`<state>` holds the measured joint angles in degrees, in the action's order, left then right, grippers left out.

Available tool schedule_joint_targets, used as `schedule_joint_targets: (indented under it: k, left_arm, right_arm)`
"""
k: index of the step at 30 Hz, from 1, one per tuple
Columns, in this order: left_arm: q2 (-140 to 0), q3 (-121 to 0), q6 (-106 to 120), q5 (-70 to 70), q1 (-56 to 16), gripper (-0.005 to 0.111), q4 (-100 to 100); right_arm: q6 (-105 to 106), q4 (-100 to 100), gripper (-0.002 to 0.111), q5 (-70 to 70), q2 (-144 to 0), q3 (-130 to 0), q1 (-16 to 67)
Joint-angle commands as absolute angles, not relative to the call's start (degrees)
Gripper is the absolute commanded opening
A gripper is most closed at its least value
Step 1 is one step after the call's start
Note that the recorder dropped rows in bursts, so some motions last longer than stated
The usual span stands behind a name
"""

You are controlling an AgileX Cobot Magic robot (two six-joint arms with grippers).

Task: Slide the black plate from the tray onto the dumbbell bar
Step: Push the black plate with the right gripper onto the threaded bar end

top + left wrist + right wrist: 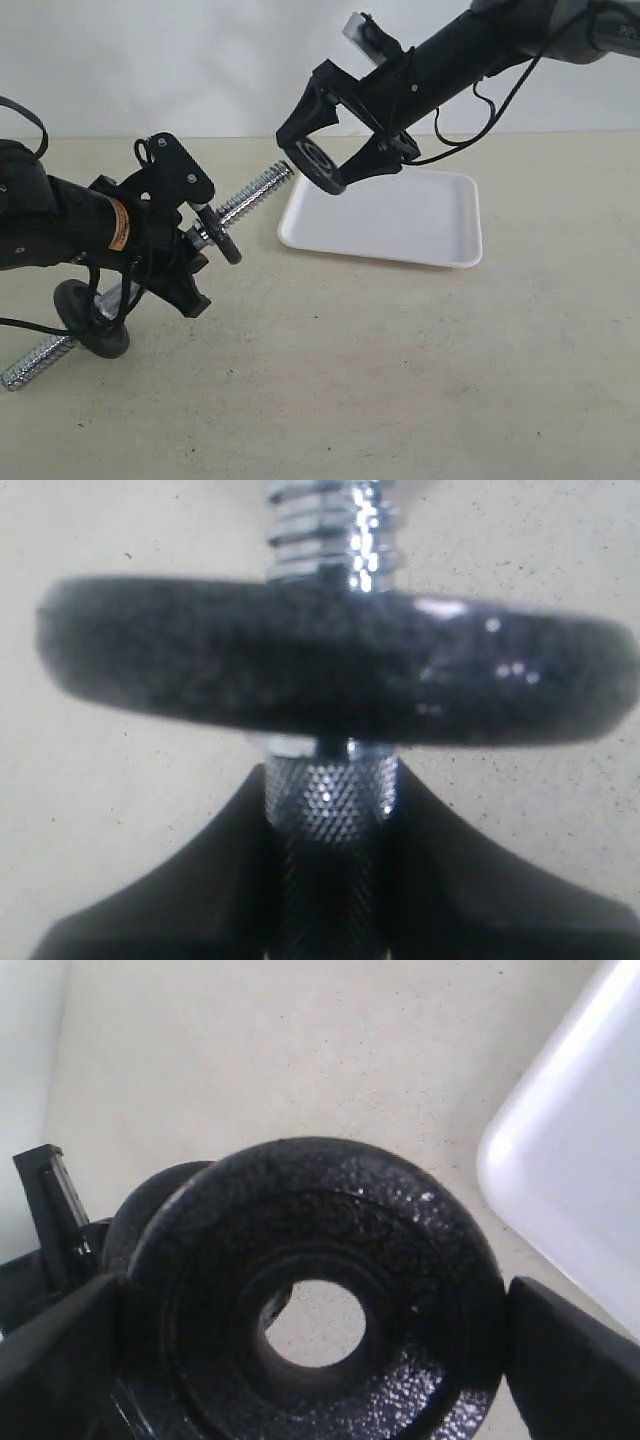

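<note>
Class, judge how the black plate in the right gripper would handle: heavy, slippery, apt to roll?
The black plate looks like cast metal, so probably heavy for its size. Its pebbled surface likely resists slipping. Round, so on edge it may roll.

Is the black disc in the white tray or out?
Out: the right gripper holds the black plate in the air, clear of the tray.

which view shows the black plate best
The right wrist view: the black plate fills it face-on, hub and hole clear. The exterior view shows it small and angled, near the dumbbell bar. The left wrist view shows only another disc on the bar.
</note>
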<state>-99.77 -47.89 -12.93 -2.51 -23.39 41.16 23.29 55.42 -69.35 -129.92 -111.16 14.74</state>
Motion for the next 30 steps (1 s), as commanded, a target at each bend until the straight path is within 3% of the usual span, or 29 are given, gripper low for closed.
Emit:
schedule_joint_targets:
  k: [1, 30]
  left_arm:
    - [-96.5, -49.9, -13.3, 21.2, -24.0, 0.004, 43.5]
    - [-96.5, -49.9, -18.4, 30.2, -24.0, 0.004, 48.9]
  right_arm:
    - [24.0, 60.1, 0.0, -70.0, -128.7, -111.6, 14.6]
    - [22.6, 62.3, 0.0, -70.0, -128.7, -111.6, 16.1]
